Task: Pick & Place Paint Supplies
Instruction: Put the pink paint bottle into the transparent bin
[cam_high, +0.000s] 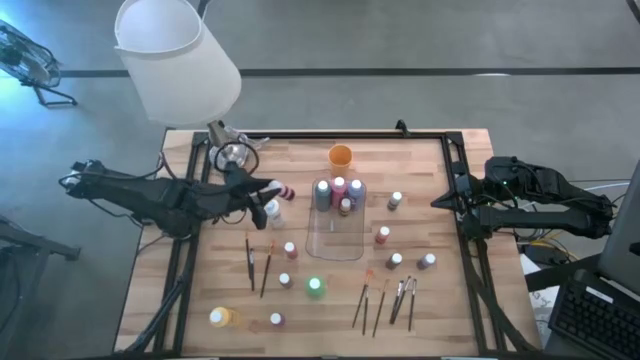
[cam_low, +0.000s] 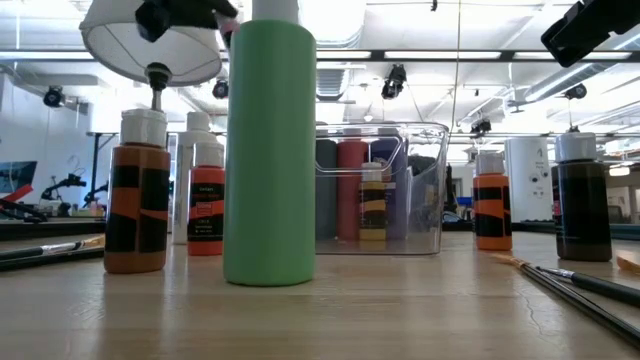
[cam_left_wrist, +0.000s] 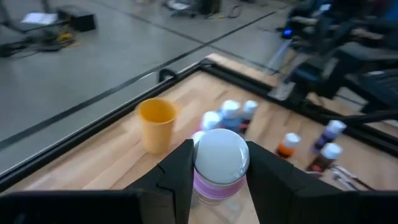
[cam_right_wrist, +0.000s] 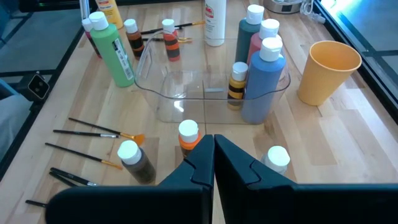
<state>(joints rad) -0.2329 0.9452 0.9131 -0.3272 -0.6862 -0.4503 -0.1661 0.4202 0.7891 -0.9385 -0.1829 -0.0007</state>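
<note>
My left gripper (cam_high: 278, 190) hangs above the table left of the clear tray (cam_high: 337, 240), shut on a pink paint bottle (cam_left_wrist: 219, 167) with a white cap. Inside the tray, several bottles (cam_high: 339, 190) stand at its far end. More small bottles stand on the wood: a white one (cam_high: 272, 210) below my left gripper, a green one (cam_high: 315, 287), a yellow one (cam_high: 220, 317), and others right of the tray (cam_high: 396, 261). Thin paintbrushes lie at the left (cam_high: 250, 262) and near right (cam_high: 385, 300). My right gripper (cam_right_wrist: 213, 152) waits shut at the table's right edge, holding nothing. My left gripper pinches the pink bottle between its two fingers (cam_left_wrist: 177, 177), which sit on opposite sides of the body (cam_left_wrist: 208, 185) just below the white cap. The fingers come nearly level from the table's left. The bottle is lifted clear of the table, tilted.
An orange cup (cam_high: 340, 155) stands behind the tray near the far edge. A lamp with a large white shade (cam_high: 178, 60) rises at the far left corner. A dark frame (cam_high: 455, 160) runs around the tabletop. Bare wood lies between the tray and the left brushes.
</note>
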